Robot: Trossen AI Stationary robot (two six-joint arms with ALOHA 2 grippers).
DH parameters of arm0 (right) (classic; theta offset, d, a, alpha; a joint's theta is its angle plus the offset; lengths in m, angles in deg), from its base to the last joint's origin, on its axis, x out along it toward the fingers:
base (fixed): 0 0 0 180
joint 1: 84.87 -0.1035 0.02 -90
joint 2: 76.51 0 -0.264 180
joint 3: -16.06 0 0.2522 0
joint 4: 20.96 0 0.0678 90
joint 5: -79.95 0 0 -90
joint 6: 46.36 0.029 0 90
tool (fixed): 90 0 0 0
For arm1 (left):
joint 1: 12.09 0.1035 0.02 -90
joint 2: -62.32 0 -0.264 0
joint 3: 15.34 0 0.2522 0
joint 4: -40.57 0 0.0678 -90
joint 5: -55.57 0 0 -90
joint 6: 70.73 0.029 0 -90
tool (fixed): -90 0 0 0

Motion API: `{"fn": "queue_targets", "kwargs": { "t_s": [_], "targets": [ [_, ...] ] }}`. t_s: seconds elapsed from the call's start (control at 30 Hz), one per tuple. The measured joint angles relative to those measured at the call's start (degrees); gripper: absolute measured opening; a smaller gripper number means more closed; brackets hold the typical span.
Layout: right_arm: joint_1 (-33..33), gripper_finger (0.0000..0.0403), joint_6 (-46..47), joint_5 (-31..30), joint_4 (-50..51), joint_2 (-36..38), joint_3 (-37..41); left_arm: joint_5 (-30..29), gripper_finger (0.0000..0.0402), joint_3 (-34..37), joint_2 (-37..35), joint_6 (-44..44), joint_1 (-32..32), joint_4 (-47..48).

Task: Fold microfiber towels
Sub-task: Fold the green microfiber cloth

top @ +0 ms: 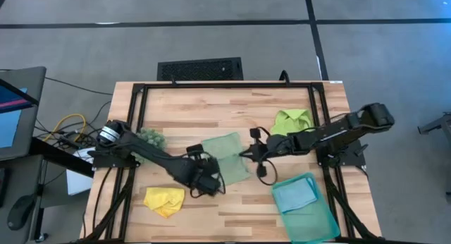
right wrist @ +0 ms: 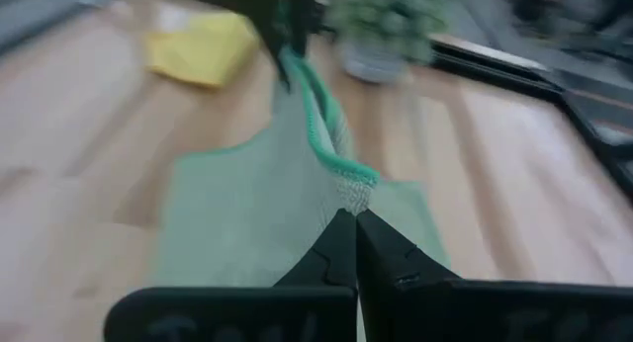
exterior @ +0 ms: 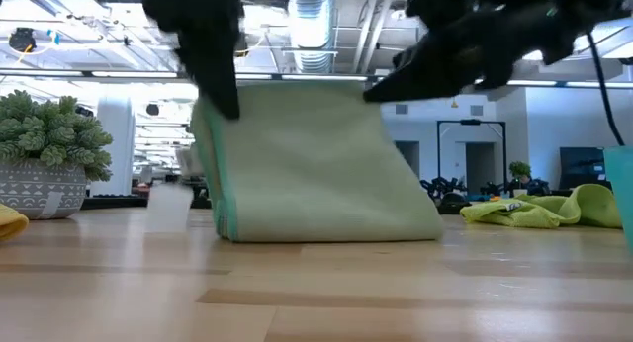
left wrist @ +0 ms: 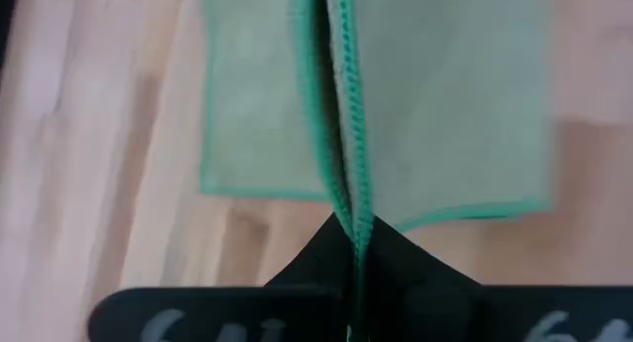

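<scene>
Left end effector [top: 205, 175]: clenched on one edge of the sage towel [top: 227, 156].
Right end effector [top: 246, 153]: clenched on its opposite edge.
Sage towel: raised mid-worktop [top: 204, 106], lower part resting there.

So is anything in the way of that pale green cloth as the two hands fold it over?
Nothing visible is. Both hands already pinch the pale sage green towel: the left hand and the right hand lift its edges. The wood table around it is bare; the lime green towel lies apart.

Wooden table [top: 183, 106] under yellow towel [top: 164, 200], lime towel [top: 292, 120], sage towel [top: 227, 158], teal tray [top: 314, 219], small potted plant [top: 151, 137].
</scene>
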Motion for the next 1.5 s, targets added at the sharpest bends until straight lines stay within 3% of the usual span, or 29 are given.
{"fn": "queue_targets", "kwargs": {
  "t_s": [0.2,0.4,0.73,1.0,1.33,1.5],
  "targets": [
    [-5.4,0.0016,0.0,7.5,8.8,6.0,0.1,3.2,0.0,-2.7,-1.9,8.0,-5.2,-11.6],
    [-8.8,0.0031,0.0,8.0,9.7,3.6,0.1,4.3,0.0,-2.6,-0.5,10.6,-6.1,-15.2],
    [-7.2,0.016,5.1,8.6,8.7,-2.1,0.1,5.8,0.0,-2.6,4.7,14.9,-6.2,-16.9],
    [-6.2,0.0257,8.1,16.8,8.0,-2.0,-0.4,5.8,0.0,-2.7,8.1,16.1,-6.9,-18.3],
    [-9.3,0.0255,10.1,16.7,8.3,-2.1,-6.7,7.3,0.0,-2.7,10.7,17.5,-7.6,-24.0],
    [-10.3,0.0232,14.9,9.3,11.2,-4.2,-10.2,7.1,0.0,-2.9,10.7,19.7,-8.3,-27.4]
  ]
}}
